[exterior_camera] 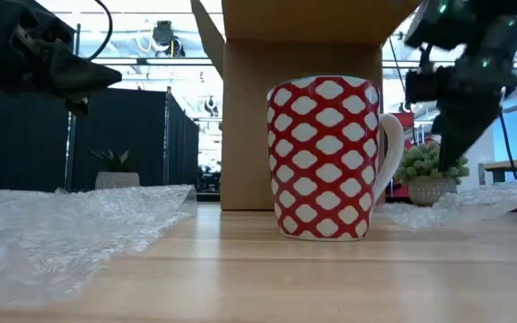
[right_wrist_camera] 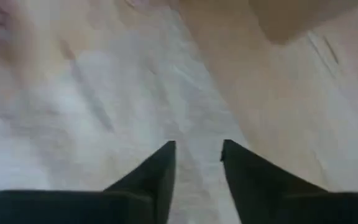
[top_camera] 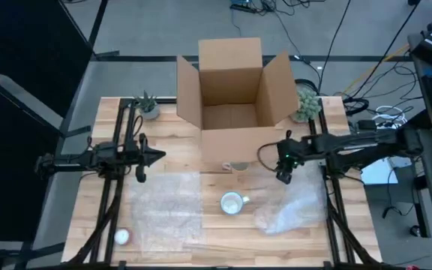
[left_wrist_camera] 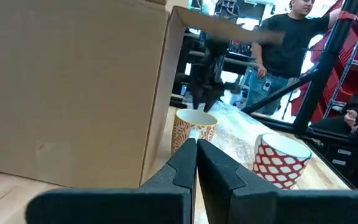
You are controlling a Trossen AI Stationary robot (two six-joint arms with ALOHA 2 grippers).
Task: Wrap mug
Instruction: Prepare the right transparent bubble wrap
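Two dark arms reach over a wooden table [top_camera: 163, 150] from opposite sides. At the far left a small potted plant [top_camera: 148, 106] stands near the table's far edge. The left gripper [top_camera: 158, 156] hangs above bare wood just beyond the far edge of a flat sheet of bubble wrap [top_camera: 163, 210]; its jaws are clenched together, tips touching, and they hold nothing. A small white round object [top_camera: 121, 237], too small to identify, lies at the near left corner of that sheet. An open cardboard box [top_camera: 233, 94] stands at the far middle of the table, flaps spread. A second mug [left_wrist_camera: 191, 129], with an orange pattern, stands just in front of the box's near wall. The red-and-white patterned mug [top_camera: 232, 202] stands upright on bare wood between the flat sheet and a crumpled piece of bubble wrap [top_camera: 295, 210] to its right, handle pointing right. The right gripper [top_camera: 283, 177] hovers above the far edge of the crumpled wrap, right of and beyond the mug, jaws released and parted, empty. A second potted plant [top_camera: 307, 103] stands beside the box's right flap. A person [left_wrist_camera: 289, 43] in a dark shirt stands in the room beyond the table.
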